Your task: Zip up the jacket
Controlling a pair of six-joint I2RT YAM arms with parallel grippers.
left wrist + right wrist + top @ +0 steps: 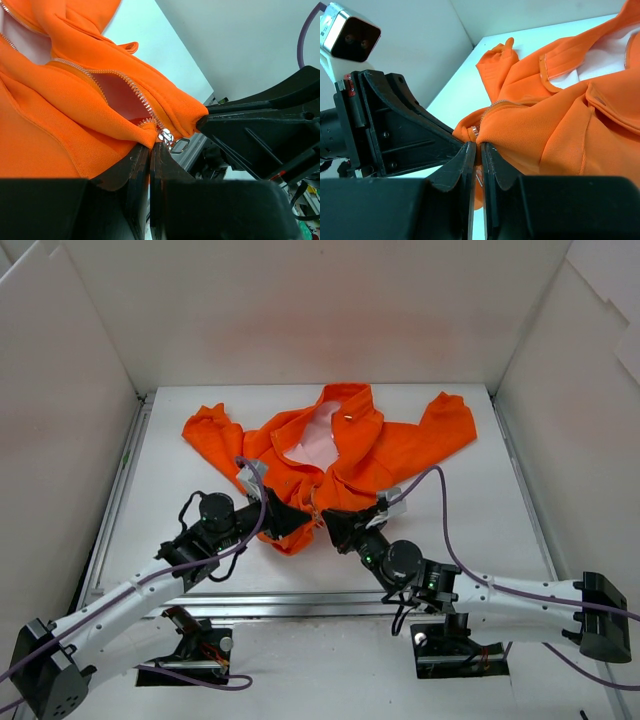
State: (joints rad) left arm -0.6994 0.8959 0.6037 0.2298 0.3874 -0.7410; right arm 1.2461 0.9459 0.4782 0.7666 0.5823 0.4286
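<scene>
One small bright orange fabric jacket (pixel 370 455) lies on the white table (pixel 480 530), collar at twelve o'clock, hem at six, right by my arms. Left gripper (pixel 292 518): jaws together, pinching the hem at the zipper's foot. Right gripper (pixel 335 527): jaws clamped on the opposite hem edge, the two nose to nose. One silver metal slider (pixel 165 135) sits just off my left tips, at one o'clock. The zipper teeth (pixel 135 92) run six to twelve, so I reckon the pull goes straight away from me. Two grippers here, and the left is nearer the slider.
</scene>
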